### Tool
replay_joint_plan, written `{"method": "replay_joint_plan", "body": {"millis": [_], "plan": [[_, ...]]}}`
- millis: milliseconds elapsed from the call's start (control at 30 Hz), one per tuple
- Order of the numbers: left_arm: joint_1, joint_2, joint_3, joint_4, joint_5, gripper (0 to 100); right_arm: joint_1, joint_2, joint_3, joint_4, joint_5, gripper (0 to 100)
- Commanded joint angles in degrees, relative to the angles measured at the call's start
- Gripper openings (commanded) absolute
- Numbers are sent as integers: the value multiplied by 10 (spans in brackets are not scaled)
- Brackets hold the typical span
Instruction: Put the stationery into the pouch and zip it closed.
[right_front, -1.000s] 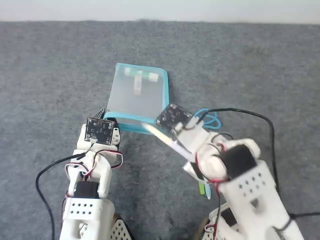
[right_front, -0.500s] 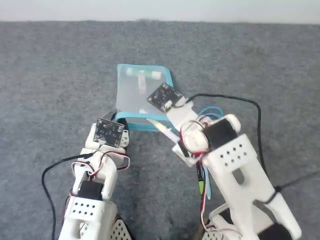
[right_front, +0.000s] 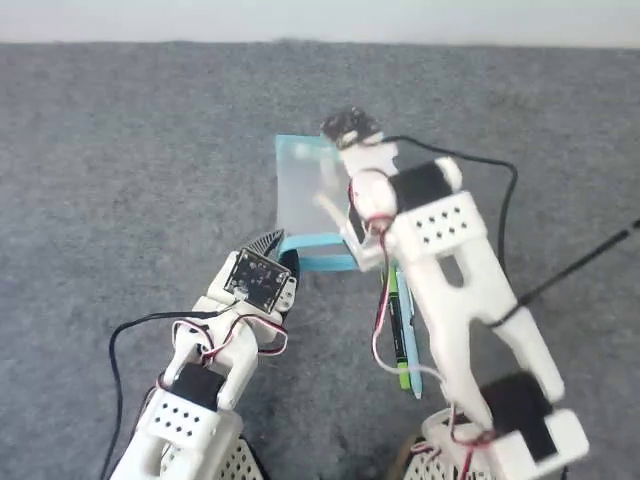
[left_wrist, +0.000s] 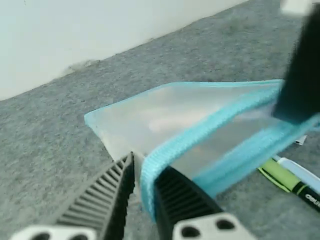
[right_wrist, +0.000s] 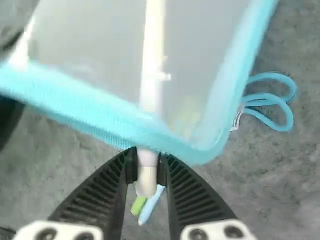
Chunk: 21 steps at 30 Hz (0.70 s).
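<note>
My left pincer (left_wrist: 142, 167), nearly closed, pinches the one blue-trimmed translucent pouch (right_front: 305, 190) at upper centre. My right pincer (right_wrist: 146, 167) clamps one white pen (right_wrist: 152, 60) poking into it. One green pen (left_wrist: 279, 176) and one light-blue pen (left_wrist: 299, 171) lie below.

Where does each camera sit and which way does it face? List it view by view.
High view: fixed above the table, looking down; both arms show, meeting at the pouch, loose pens beside the right arm.
Left wrist view: on the left wrist, looking along the left gripper, whose fingers pinch the pouch's blue edge.
Right wrist view: on the right wrist, looking along the right gripper, whose fingers hold a white pen poked into the pouch.
Shared: all three show the pouch and the loose pens.
</note>
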Motion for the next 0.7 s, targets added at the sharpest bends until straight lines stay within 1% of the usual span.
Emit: {"method": "replay_joint_plan", "body": {"millis": [0, 67, 100, 233, 300, 367, 500, 667], "plan": [[13, 3, -7, 3, 0, 12, 19, 34, -70, -12, -17, 10], [13, 3, -7, 3, 0, 12, 12, 56, -84, 3, -15, 24], [13, 3, -7, 3, 0, 12, 7, 66, -93, 12, -15, 50], [12, 3, -7, 3, -3, 12, -13, 68, -119, 38, -14, 209], [12, 3, -6, 3, -4, 12, -19, 51, -120, 40, 7, 244], [8, 3, -6, 3, -4, 12, -22, 27, -120, 40, 23, 237], [-25, 3, -6, -1, -4, 12, -19, -39, -112, 40, 42, 197], [-33, 3, -6, -1, -4, 12, -17, -142, -36, 26, 67, 181]]}}
